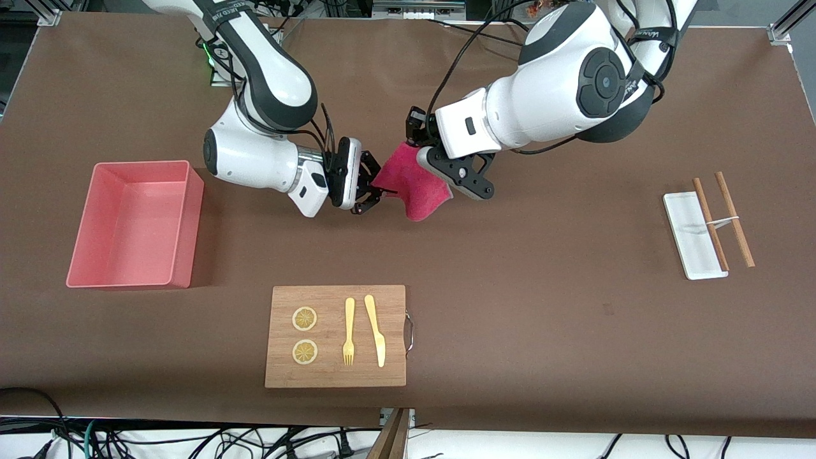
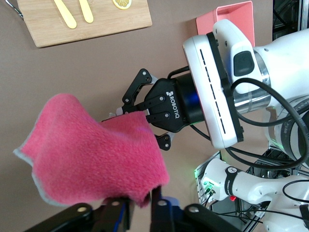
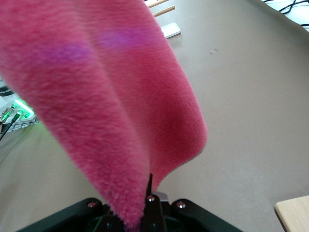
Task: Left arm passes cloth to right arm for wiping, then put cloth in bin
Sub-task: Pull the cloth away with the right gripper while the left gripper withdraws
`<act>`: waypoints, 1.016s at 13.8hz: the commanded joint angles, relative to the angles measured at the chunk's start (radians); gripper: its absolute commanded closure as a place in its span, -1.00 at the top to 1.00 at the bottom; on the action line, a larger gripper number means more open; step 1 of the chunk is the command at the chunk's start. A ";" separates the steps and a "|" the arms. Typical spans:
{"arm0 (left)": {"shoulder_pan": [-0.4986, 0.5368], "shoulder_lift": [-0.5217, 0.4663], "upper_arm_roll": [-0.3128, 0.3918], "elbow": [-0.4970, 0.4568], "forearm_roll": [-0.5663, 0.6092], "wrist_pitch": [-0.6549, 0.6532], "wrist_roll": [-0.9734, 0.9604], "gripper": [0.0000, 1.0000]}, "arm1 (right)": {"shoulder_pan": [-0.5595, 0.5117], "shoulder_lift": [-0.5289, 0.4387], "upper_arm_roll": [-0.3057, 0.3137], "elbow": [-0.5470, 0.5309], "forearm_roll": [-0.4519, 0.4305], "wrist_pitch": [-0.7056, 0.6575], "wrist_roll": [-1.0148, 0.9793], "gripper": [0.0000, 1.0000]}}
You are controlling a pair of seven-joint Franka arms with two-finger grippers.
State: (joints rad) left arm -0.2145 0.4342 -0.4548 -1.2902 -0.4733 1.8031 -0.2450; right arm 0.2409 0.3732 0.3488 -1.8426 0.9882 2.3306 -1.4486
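The magenta-red cloth [image 1: 414,188] hangs in the air between the two grippers, over the middle of the table. My left gripper [image 1: 426,166] is starting to open at one corner of it; in the left wrist view the cloth [image 2: 91,154] ends between its fingers [image 2: 141,205]. My right gripper [image 1: 377,187] is shut on the cloth's other edge, which the left wrist view [image 2: 126,110] also shows. In the right wrist view the cloth [image 3: 111,96] fills most of the picture and covers part of the right gripper [image 3: 141,203]. The pink bin [image 1: 185,223] stands toward the right arm's end of the table.
A wooden cutting board [image 1: 335,299] with a fork, a knife and two lemon slices lies nearer the front camera than the grippers. A white rest [image 1: 692,236] with two wooden chopsticks [image 1: 733,217] lies toward the left arm's end.
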 commanded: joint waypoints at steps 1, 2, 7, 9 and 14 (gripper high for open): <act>0.003 -0.003 0.013 0.019 -0.013 -0.008 -0.011 1.00 | -0.029 -0.031 -0.001 -0.004 0.004 -0.048 0.020 -1.00; 0.006 -0.008 0.018 0.019 -0.007 -0.011 -0.011 1.00 | -0.037 -0.043 -0.014 -0.009 -0.003 -0.077 0.043 -1.00; 0.067 -0.055 0.022 0.017 0.255 -0.189 0.003 1.00 | -0.086 -0.109 -0.112 -0.024 -0.158 -0.272 0.177 -1.00; 0.122 -0.058 0.022 0.017 0.405 -0.255 0.003 1.00 | -0.118 -0.131 -0.161 -0.044 -0.236 -0.336 0.226 -1.00; 0.178 -0.171 0.189 -0.064 0.522 -0.242 0.019 1.00 | -0.146 -0.200 -0.258 -0.125 -0.448 -0.372 0.449 -1.00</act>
State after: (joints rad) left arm -0.0308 0.3687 -0.3542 -1.2771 0.0346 1.5638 -0.2420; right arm 0.0942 0.2425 0.0995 -1.9155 0.6066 1.9800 -1.1204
